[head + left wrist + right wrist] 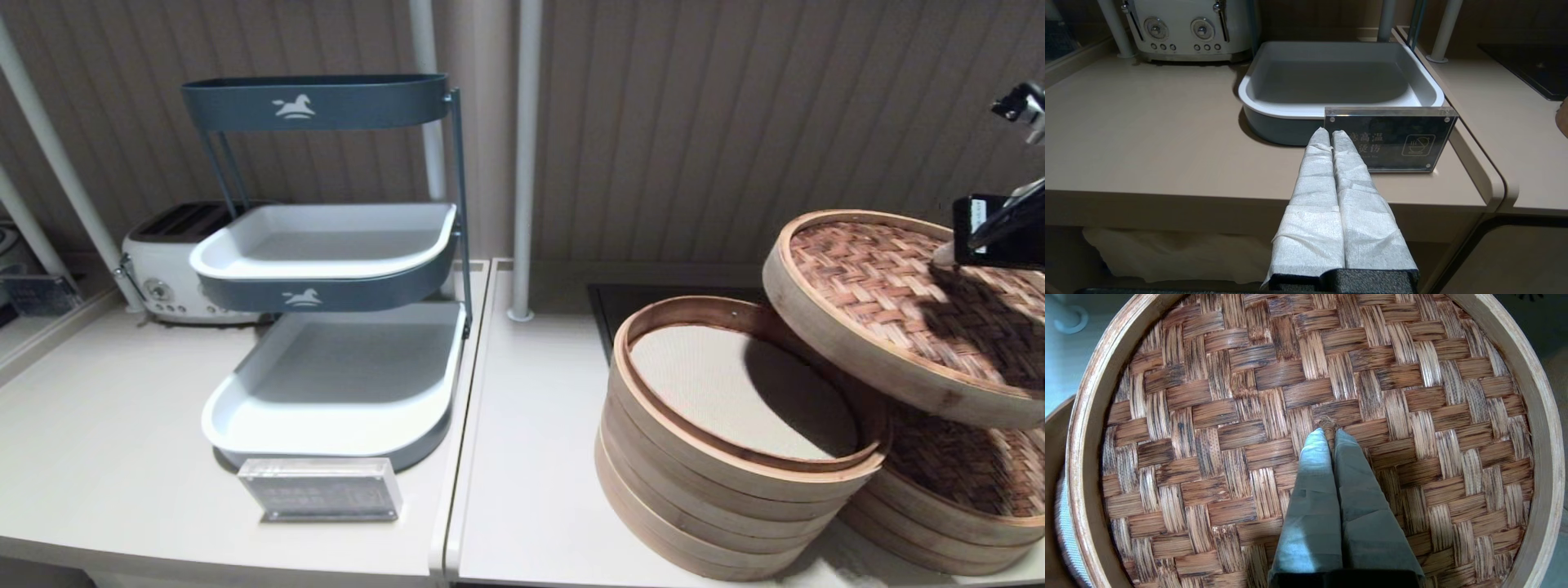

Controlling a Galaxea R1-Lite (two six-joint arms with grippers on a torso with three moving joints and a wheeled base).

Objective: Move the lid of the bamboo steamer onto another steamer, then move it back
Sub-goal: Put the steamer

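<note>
The bamboo steamer lid [890, 310] hangs tilted in the air at the right, its woven top [1208, 416] facing up. My right gripper [1329, 432] is shut on the small loop handle [1327, 424] at the lid's centre; in the head view the right gripper [947, 253] reaches in from the right edge. Below the lid sits the low steamer [947, 523] with its own woven lid, partly hidden. To its left stands the taller stack [702, 490], uncovered, with a cream liner mat [718, 384] on top. My left gripper [1330, 132] is shut on nothing, parked before the counter's front edge.
A three-tier grey tray rack [326, 245] stands on the left counter, with a white toaster [163, 269] behind it and an acrylic sign [320, 488] in front. A black hob [637, 298] lies behind the steamers. Two white poles [522, 163] rise at the back wall.
</note>
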